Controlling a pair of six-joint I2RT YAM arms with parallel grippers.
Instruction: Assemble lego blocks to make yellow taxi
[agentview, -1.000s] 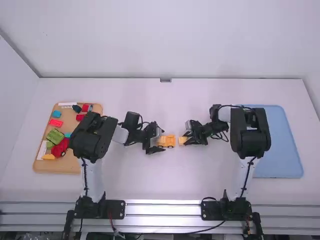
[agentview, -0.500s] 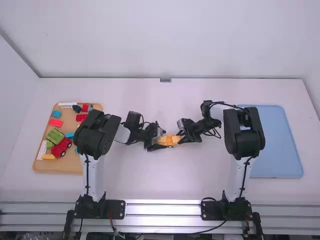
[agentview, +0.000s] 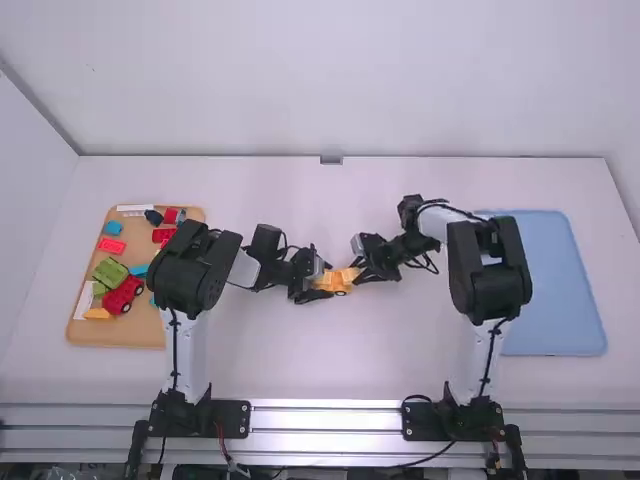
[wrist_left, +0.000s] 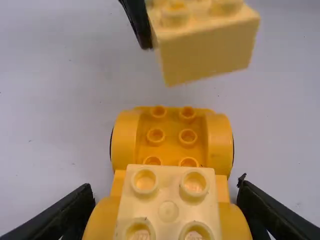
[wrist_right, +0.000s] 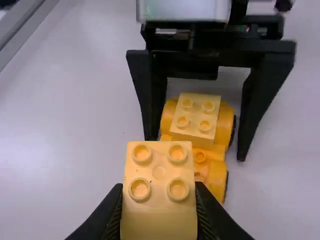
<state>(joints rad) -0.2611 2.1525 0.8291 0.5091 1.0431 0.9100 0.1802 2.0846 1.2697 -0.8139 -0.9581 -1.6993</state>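
Left gripper (agentview: 322, 281) is closing its jaws around the yellow car base (wrist_left: 170, 130) on the tabletop (agentview: 400, 350) — a yellow block (wrist_left: 168, 212) sits on it. Right gripper's (agentview: 358, 273) jaws pinch another yellow block (wrist_right: 159, 210) — raised near the base.

A place like a robotics lab, two jointed robot arms (agentview: 187, 270) with black bases (agentview: 228, 418) mounted at metal rails (agentview: 325, 420), thin cables (agentview: 174, 350) running along the arms, a white desk (agentview: 300, 360), white walls (agentview: 350, 80) behind and beside it, toy blocks (agentview: 110, 271) in a brown tray (agentview: 130, 336)
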